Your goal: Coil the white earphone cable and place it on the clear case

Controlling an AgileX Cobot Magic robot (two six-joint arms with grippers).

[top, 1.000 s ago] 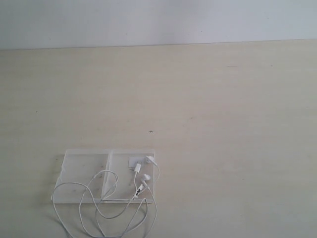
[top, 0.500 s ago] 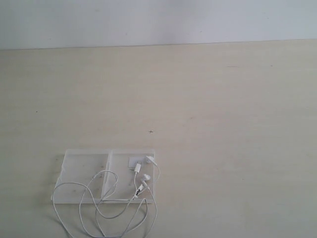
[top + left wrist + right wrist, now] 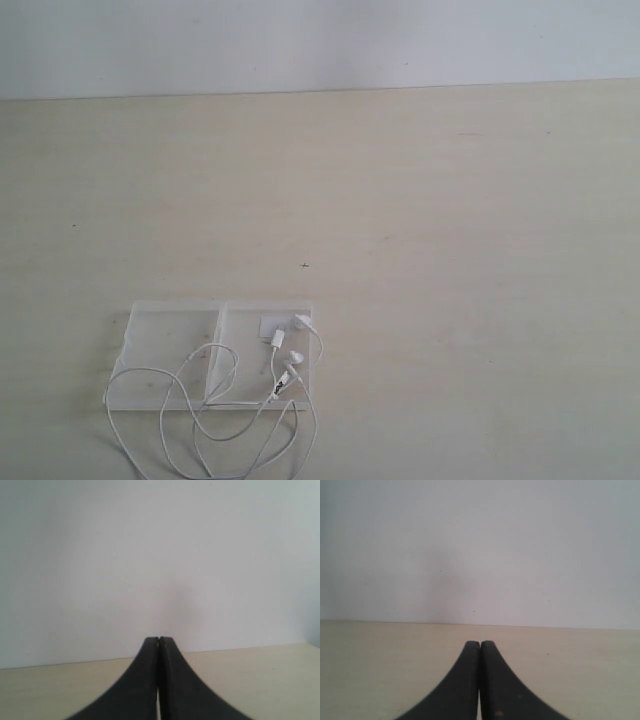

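Change since a second ago: the black two-fingered left gripper (image 3: 159, 640) has moved a little lower and sideways, and is still moving. The flat transparent plastic clear case (image 3: 165, 340), the long thin white earphone cable (image 3: 213, 346) and the black two-fingered right gripper (image 3: 480, 643) sit exactly as they did.
Left gripper: seen only in the left wrist view. Its jaws are pressed together tip to tip with nothing between them. It is held above the table, facing the wall.
Clear case: two rectangular halves lying open side by side, at the lower left of the exterior view. A small white square label (image 3: 269, 325) sits at the back of the right half.
Earphone cable: uncoiled. Loose loops cross the front of both halves of the case and spill onto the table in front of it, where they run to the bottom edge of the view.
Earbuds: two small white earbuds over the right half of the case. One (image 3: 303, 322) is just beside the label, and the other (image 3: 296, 356) is a little nearer the front. A small white inline piece (image 3: 277, 341) lies between them.
Table: a pale cream wooden table (image 3: 460, 230) that fills most of the exterior view. It has a tiny dark speck (image 3: 305, 265) behind the case.
Wall: a plain pale grey wall (image 3: 320, 40) runs along the far edge of the table.
Right gripper: seen only in the right wrist view. Its jaws are closed tight on nothing. It is raised over the table and faces the wall.
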